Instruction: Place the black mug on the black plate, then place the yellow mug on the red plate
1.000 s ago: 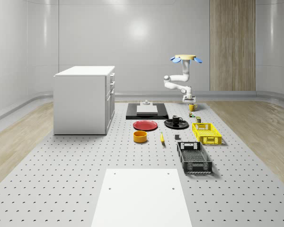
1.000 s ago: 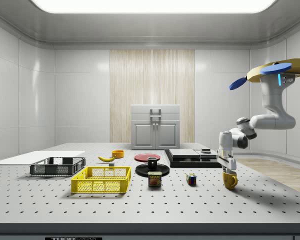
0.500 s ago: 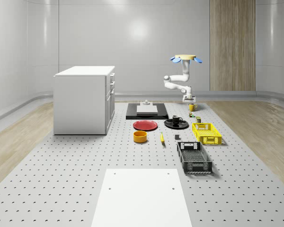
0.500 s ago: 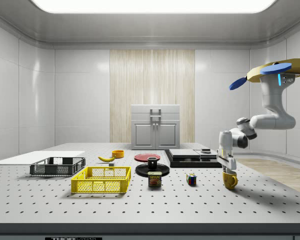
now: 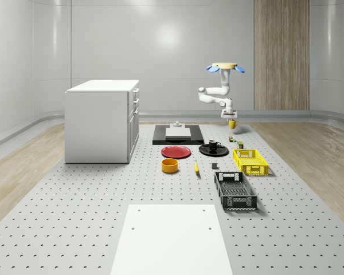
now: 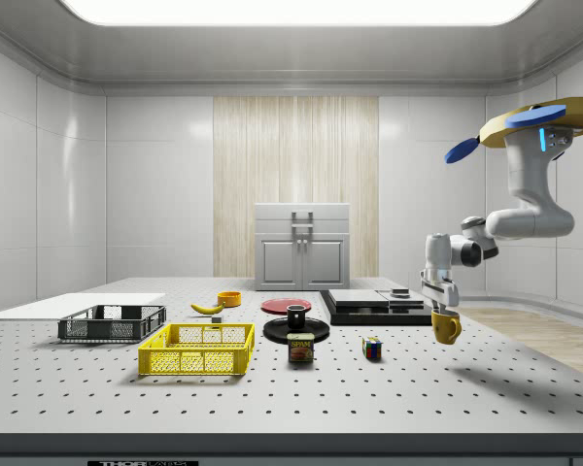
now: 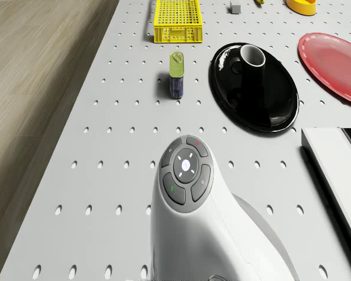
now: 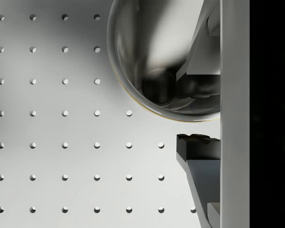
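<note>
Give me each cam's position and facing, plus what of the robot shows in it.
Whole-scene view: off the robot, high, looking down the table; drone hovers at the far end, gripper shut on the yellow mug.
Side view: level with the table's side; drone, arm, mug lifted off the surface at its right.
Drone view: on the drone, forward and down; the arm's wrist, black mug on black plate.
Wrist view: along the jaws, into the yellow mug.
Whole-scene and side views share the red plate.
</note>
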Robot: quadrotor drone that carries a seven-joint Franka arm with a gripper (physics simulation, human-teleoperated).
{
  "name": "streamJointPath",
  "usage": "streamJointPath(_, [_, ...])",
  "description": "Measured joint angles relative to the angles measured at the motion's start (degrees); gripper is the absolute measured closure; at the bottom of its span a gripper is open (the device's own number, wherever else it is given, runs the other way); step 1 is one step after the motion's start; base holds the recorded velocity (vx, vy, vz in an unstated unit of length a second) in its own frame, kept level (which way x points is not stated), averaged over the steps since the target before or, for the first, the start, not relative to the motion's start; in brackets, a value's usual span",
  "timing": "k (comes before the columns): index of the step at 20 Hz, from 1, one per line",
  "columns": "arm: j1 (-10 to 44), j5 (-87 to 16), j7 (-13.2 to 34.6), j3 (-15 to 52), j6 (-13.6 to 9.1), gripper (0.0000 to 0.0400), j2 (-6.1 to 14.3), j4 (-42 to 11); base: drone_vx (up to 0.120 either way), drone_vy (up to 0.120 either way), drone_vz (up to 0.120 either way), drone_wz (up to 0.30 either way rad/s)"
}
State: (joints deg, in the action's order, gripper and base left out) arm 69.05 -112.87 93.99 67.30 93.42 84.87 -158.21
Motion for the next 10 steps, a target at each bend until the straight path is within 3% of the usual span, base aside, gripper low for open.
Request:
streamJointPath(8, [-0.07,0.63,0.05,0.64,-0.2,0.029,0.12,-0.23,0.12,-0.12,0.12,0.0])
streamJointPath(10, [-0.07,0.68,0.06,0.69,-0.19,0.029,0.14,-0.25,0.12,-0.12,0.04,0.0])
